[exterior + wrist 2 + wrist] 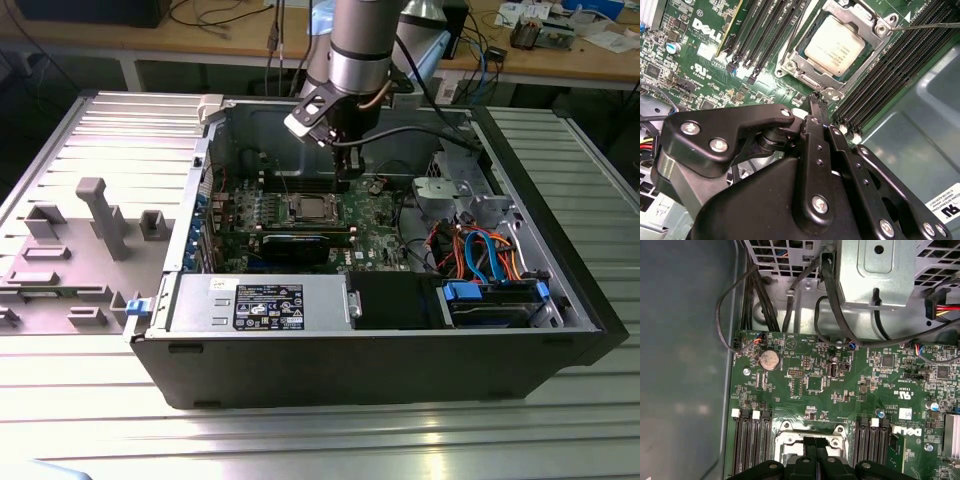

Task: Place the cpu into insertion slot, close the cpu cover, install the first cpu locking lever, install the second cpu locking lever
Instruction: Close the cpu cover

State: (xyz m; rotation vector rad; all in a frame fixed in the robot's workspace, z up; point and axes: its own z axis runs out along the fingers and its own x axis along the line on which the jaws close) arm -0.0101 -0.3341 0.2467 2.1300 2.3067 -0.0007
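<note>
- Ribbed metal table [60,400] carries an open case [380,370] lying on its side, with a cluttered bench behind it; the arm reaches down into the case over the board [375,215].
- The cpu [836,44] lies flat in the slot [790,64], silver top up, in the middle of the board between two banks of memory slots [765,35].
- The cover [875,35] lies down over it, its window framing the chip, so I judge the first two steps done.
- One lever [925,25] shows as a thin rod reaching out from a corner of the cover across the memory slots. It looks unlatched to me, so the lever work seems left to do. The other lever I cannot make out.
- The gripper [816,99] has its fingers pressed together with nothing seen between them, and its tip is just beside the tab at the cover's near edge; whether it touches I cannot tell.
- The cpu is near square, so it has no marked long axis; its sides run parallel to the memory slots, and the rod's long axis runs across them.
</note>
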